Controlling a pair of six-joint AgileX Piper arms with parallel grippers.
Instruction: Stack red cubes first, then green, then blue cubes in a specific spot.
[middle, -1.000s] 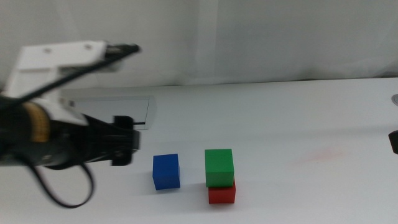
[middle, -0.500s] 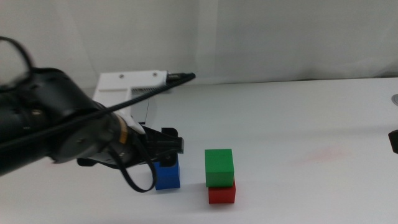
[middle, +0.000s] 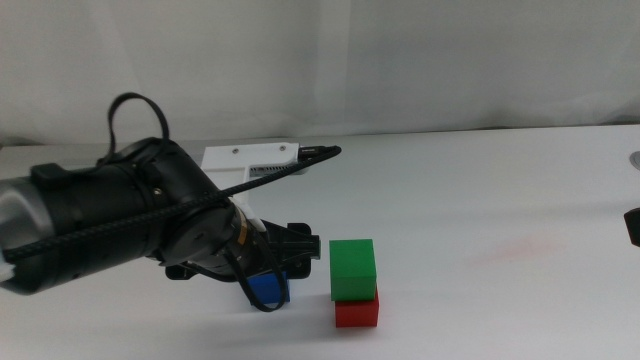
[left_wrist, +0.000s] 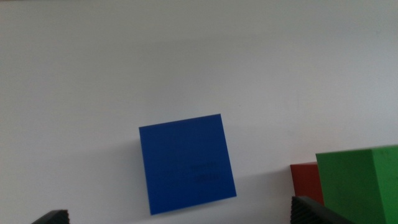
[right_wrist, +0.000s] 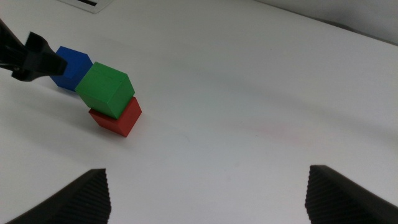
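Note:
The green cube (middle: 352, 268) sits on the red cube (middle: 357, 313), slightly offset, on the white tabletop. The blue cube (middle: 268, 290) stands just left of them on the table. My left gripper (middle: 283, 262) hangs low over the blue cube and hides much of it. In the left wrist view its jaws are wide open, and the gripper (left_wrist: 183, 214) is not touching the blue cube (left_wrist: 186, 163). The red cube (left_wrist: 306, 182) and green cube (left_wrist: 360, 183) show beside it. My right gripper (right_wrist: 211, 205) is open and empty, waiting at the table's right edge (middle: 633, 228).
The right wrist view shows the blue cube (right_wrist: 73, 67), green cube (right_wrist: 106, 89) and red cube (right_wrist: 118, 118), with a corner of the grey framed panel (right_wrist: 90, 3) beyond them. A faint pink stain (middle: 515, 248) marks the tabletop right of the stack.
My left arm has swung right and down from the table's left side to over the blue cube, now covering most of it. The cubes and the right arm have not moved.

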